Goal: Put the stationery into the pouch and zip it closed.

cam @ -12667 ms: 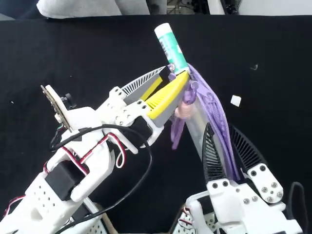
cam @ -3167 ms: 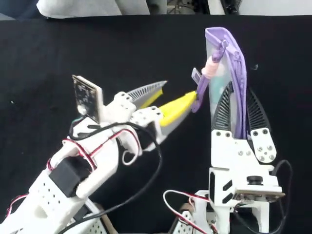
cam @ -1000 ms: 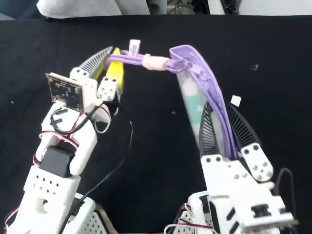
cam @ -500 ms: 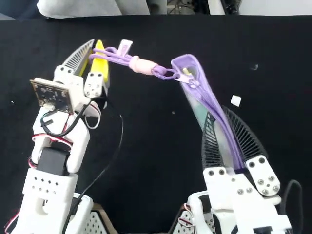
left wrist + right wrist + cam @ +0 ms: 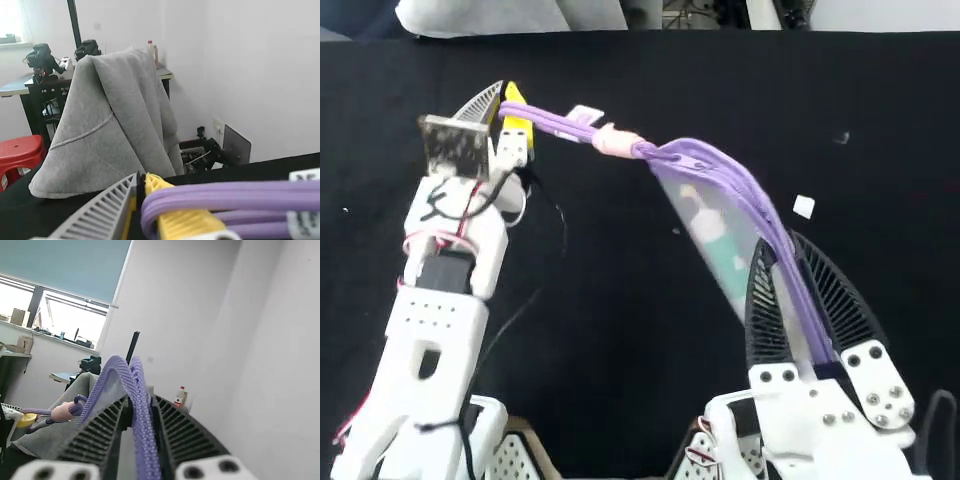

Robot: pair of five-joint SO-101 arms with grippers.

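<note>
Over the black surface (image 5: 620, 340), a clear pouch (image 5: 705, 200) hung stretched between the two arms, at the zipping step.
A teal-and-white stick of stationery (image 5: 718, 237) showed through the pouch's clear wall, so the filling looked done. The purple zip ran along its upper edge, with the slider (image 5: 667, 155) at the end away from the right gripper (image 5: 778, 245), whose jaws were clamped on the zip edge. From the slider, a pink bead (image 5: 614, 142) and a purple pull cord (image 5: 552, 121) led taut to the left gripper (image 5: 506, 95), its jaws pinching the cord. The zip seemed at or near its stop. The next move probably called for a last short tug, then easing tension and letting go without reopening it. A small white scrap (image 5: 804, 207) lay near the pouch.
</note>
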